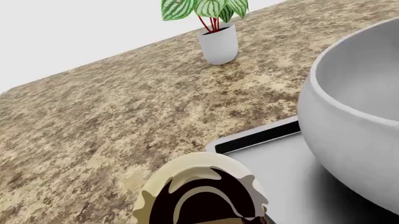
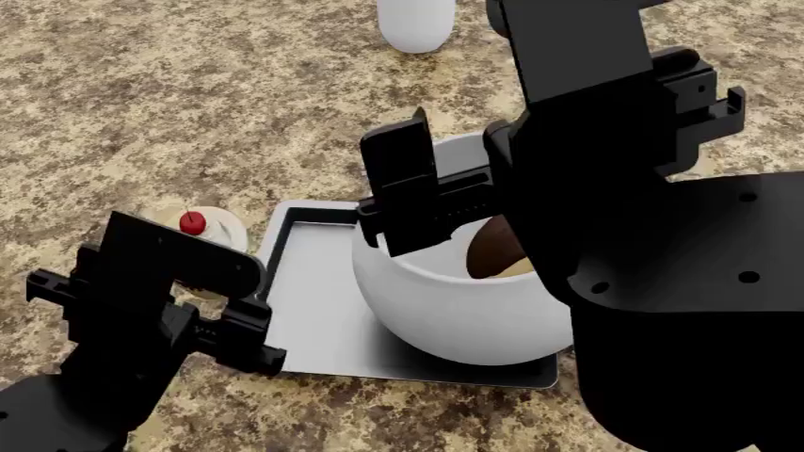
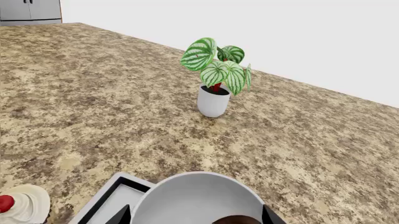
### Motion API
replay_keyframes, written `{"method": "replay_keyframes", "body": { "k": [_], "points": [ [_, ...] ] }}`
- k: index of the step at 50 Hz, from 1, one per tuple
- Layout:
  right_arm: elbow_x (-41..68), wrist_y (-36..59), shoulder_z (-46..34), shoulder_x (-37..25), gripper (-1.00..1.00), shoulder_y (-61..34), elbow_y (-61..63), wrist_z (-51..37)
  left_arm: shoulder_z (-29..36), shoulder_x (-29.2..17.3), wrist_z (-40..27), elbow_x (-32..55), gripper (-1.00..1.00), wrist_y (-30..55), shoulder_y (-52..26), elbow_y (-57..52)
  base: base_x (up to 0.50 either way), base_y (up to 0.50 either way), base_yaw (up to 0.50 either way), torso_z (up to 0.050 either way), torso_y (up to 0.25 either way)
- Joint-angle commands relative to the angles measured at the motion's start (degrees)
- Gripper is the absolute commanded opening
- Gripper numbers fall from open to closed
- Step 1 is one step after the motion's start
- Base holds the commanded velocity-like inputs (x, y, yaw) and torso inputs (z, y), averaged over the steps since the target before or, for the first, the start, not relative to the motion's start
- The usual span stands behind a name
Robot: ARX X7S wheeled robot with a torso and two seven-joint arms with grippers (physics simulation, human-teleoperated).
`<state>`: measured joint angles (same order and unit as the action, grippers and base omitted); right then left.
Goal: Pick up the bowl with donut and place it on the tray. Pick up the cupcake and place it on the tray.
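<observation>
- The large glossy white round-bellied bowl (image 2: 446, 311) sits on the flat rectangular grey metal baking tray with dark edges (image 2: 320, 311), which lies on the speckled brown stone counter (image 2: 188, 104).
- Inside the bowl, a part of the ring donut with dark chocolate icing (image 2: 496, 250) shows toward the near-right side; the right arm hides the rest.
- The right tool (image 2: 421, 193) hangs over the bowl's mouth. One black finger (image 2: 402, 184) stands above the near-left rim, and in the right wrist view two dark fingertips (image 3: 121, 217) flank the bowl on either side. Whether they touch the rim I cannot tell, nor whether the tool is closed on it.
- The small cupcake with tan wrapper, swirled white frosting and a red cherry (image 2: 201, 228) stands on the counter just beside the tray's left edge, off the tray.
- The left tool (image 2: 207, 320) is low on the near side of the cupcake; its jaws are hidden by the arm, so its state cannot be told.
- A white pot holding a striped green-leaved plant (image 3: 215, 79) stands on the counter well beyond the tray.
</observation>
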<state>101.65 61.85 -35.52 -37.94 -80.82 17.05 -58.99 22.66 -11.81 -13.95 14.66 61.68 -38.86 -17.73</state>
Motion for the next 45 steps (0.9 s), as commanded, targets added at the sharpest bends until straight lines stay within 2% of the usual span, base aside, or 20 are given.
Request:
{"method": "replay_keyframes", "body": {
  "k": [1,5,6,13,15,25,45],
  "points": [
    [-0.7,-2.5,2.1,-0.7,1.00,-0.2,-1.7,-0.8,2.2,0.6,4.6,3.3,-1.00,-2.3,-1.8,4.4,0.00,0.00,0.00,0.000,0.000],
    [-0.6,-2.5,2.0,-0.8,1.00,-0.2,-1.7,-0.8,2.2,0.6,4.5,3.4,-1.00,-2.3,-1.8,4.4,0.00,0.00,0.00,0.000,0.000],
    [-1.2,-2.7,1.9,-0.4,1.00,-0.3,-2.1,-0.9,3.4,0.1,7.3,4.9,-1.00,0.0,-4.1,4.9,0.00,0.00,0.00,0.000,0.000],
    [-1.2,-3.0,2.0,-0.3,1.00,-0.8,-2.3,-1.3,3.8,0.0,11.0,7.1,-1.00,1.0,-6.6,8.3,0.00,0.00,0.00,0.000,0.001],
    [-1.0,-3.1,2.0,-0.3,1.00,-0.7,-2.1,-1.2,5.9,-0.8,13.1,7.3,-1.00,0.0,-6.5,8.3,0.00,0.00,0.00,0.000,0.000],
    [-2.4,-3.4,1.6,-0.4,1.00,0.4,-2.1,0.1,5.9,0.7,16.0,8.0,-1.00,-3.0,-8.7,16.1,0.00,0.00,0.00,0.000,0.000],
    [-4.3,-3.5,0.6,0.0,1.00,0.4,-2.7,0.7,5.4,3.0,16.6,7.6,-1.00,-7.9,-11.3,27.1,0.00,0.00,0.00,0.000,0.000]
  ]
}}
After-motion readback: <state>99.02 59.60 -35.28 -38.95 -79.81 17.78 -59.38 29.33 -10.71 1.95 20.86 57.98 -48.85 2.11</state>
